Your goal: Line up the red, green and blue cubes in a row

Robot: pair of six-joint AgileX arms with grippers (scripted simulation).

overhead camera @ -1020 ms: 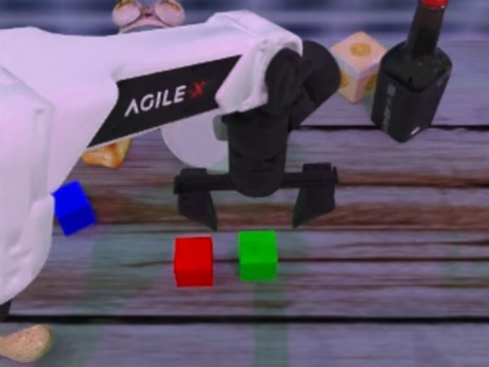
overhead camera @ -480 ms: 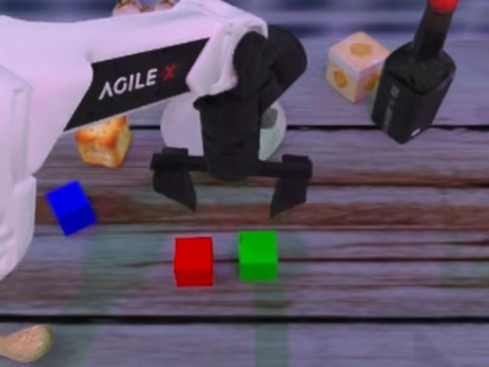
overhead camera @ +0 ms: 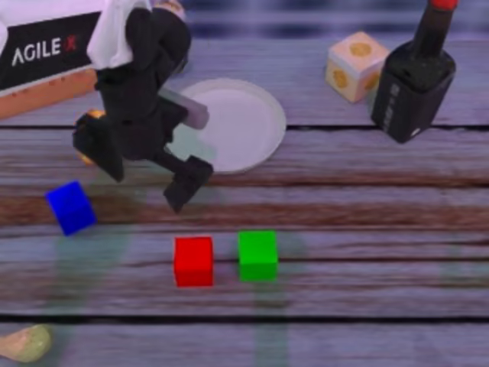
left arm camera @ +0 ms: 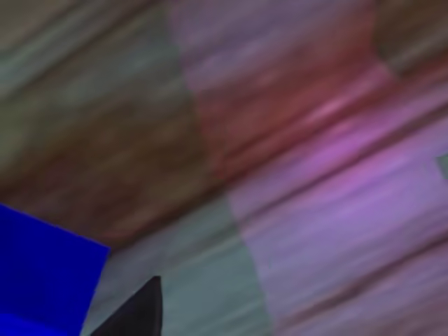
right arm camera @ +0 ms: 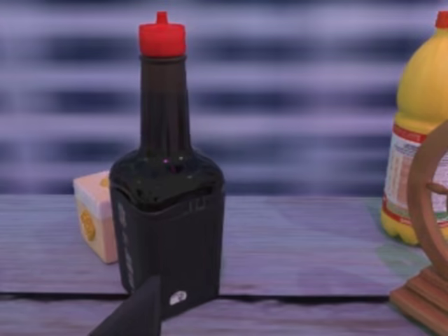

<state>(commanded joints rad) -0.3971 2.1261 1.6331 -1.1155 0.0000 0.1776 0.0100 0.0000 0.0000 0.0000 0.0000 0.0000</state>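
Wooden plank tabletop (overhead camera: pixel 397 229): small solid red cube (overhead camera: pixel 193 261) and bright green cube (overhead camera: pixel 257 254) side by side near front edge; deep blue cube (overhead camera: pixel 71 207) toward left edge. Your left claw (overhead camera: pixel 144 170) released, just beside blue; centre it over cube, align fingers with faces before clenching.

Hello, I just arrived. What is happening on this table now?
The left end effector, open and empty, hangs above the wooden table near the small blue cube, which lies apart at the left. The small red cube and small green cube sit side by side already. The right arm is outside the top view.
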